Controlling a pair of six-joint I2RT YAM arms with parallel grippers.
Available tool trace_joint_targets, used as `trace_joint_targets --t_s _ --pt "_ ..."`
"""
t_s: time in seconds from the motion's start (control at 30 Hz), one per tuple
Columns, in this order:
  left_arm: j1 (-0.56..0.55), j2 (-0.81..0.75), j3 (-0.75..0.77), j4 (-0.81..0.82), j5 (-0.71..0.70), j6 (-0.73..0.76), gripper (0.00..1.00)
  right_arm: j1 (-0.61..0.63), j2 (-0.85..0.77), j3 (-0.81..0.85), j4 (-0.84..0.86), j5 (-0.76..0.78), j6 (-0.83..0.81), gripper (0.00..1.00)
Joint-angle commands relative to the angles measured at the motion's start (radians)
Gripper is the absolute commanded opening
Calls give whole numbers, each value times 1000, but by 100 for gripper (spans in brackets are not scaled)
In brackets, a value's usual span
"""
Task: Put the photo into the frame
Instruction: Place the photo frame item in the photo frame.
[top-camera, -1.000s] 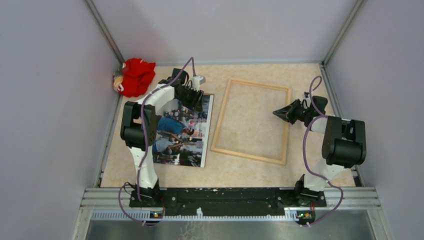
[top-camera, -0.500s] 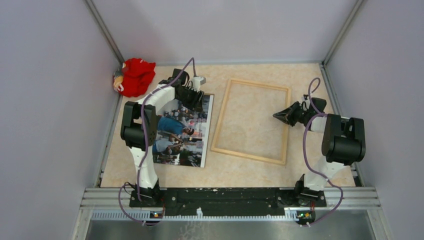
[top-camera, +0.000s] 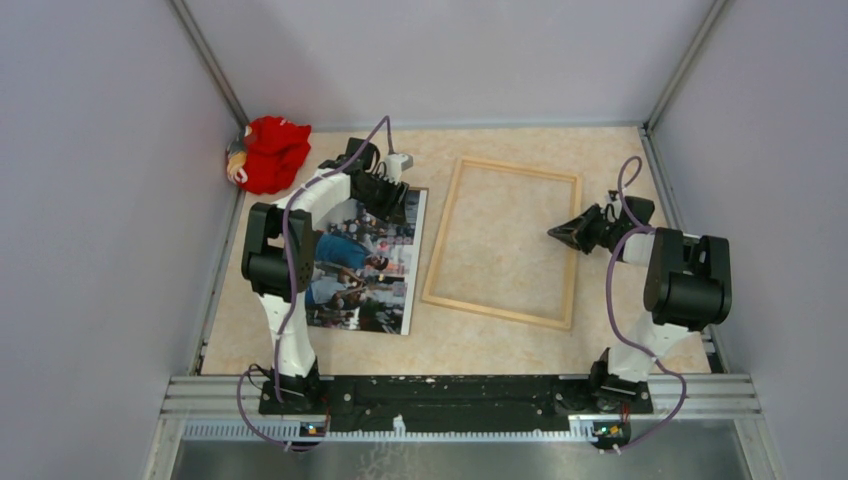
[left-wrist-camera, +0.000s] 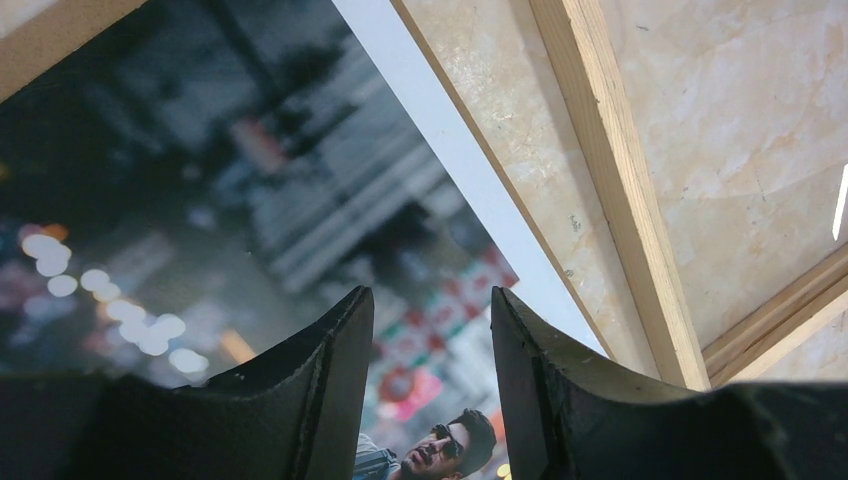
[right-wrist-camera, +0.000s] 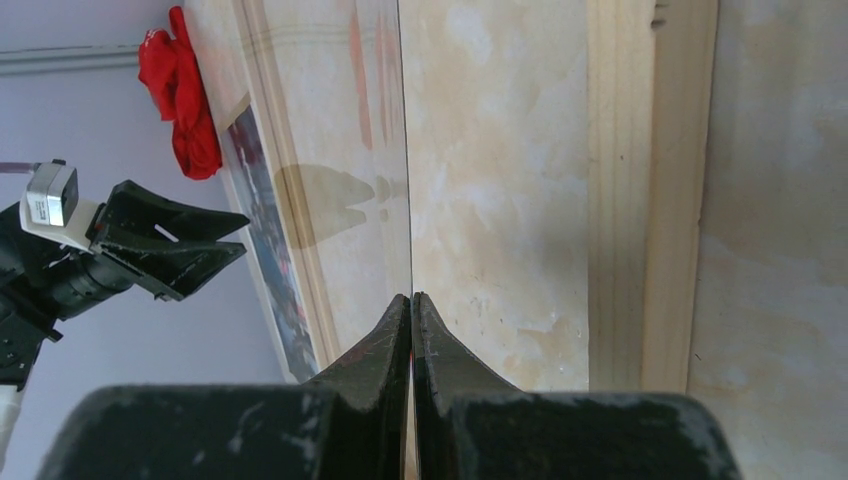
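The photo (top-camera: 365, 265), a crowd print, lies face up at the left; it fills the left part of the left wrist view (left-wrist-camera: 200, 180). The light wood frame (top-camera: 443, 235) lies flat to its right, and its rail shows in the left wrist view (left-wrist-camera: 610, 170). My left gripper (top-camera: 395, 205) is open and empty just above the photo's far right corner (left-wrist-camera: 432, 310). My right gripper (top-camera: 556, 233) is over the frame's right rail (right-wrist-camera: 650, 180). It is shut (right-wrist-camera: 411, 297) on the edge of a thin clear sheet (right-wrist-camera: 340, 150), seen edge-on, which reflects the scene.
A crumpled red cloth (top-camera: 270, 152) lies in the far left corner against the wall. Grey walls close in the left, far and right sides of the beige tabletop (top-camera: 620, 340). A metal rail (top-camera: 450, 390) runs along the near edge.
My right gripper has shifted very slightly toward the near side, still shut on the clear sheet. The left arm, photo and frame have not moved.
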Motion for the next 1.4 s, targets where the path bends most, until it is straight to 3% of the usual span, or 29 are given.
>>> trace_joint_targets --t_s 0.0,1.37 --pt "-3 -44 -14 18 5 9 54 -22 -23 13 23 10 -19 0" --pt "-5 -42 -19 20 -1 11 54 -43 -17 -29 60 -6 3 0"
